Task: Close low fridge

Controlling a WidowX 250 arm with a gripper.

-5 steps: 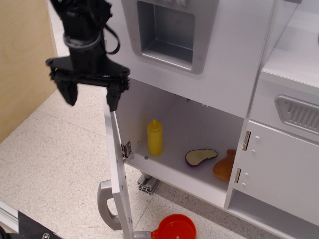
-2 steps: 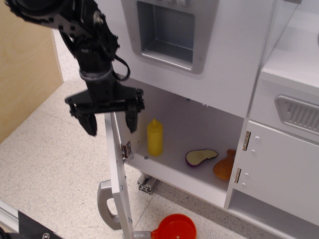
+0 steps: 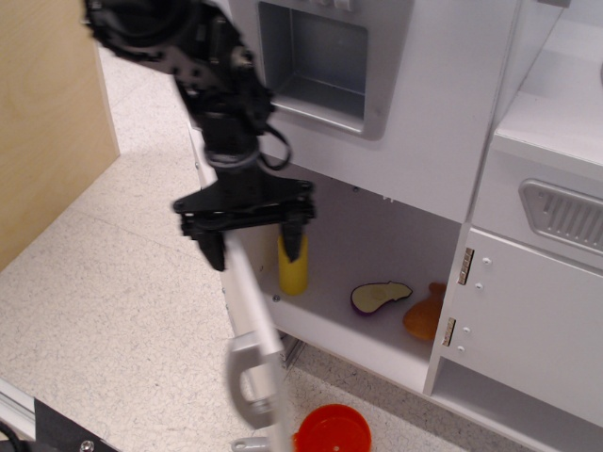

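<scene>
Low fridge (image 3: 377,245) at lower centre of the toy kitchen, compartment gaping toward the camera, with a yellow squeeze bottle (image 3: 293,271), an aubergine slice (image 3: 380,297) and an orange piece (image 3: 424,315) on its floor. White door (image 3: 252,311) swung out, blurred, seen edge-on with long axis running down and slightly right, grey handle (image 3: 247,381) near its lower end. Black gripper (image 3: 254,249) spread wide, straddling the door's top edge, grasping nothing. Opening to the door's right, so probably a push rightward.
</scene>
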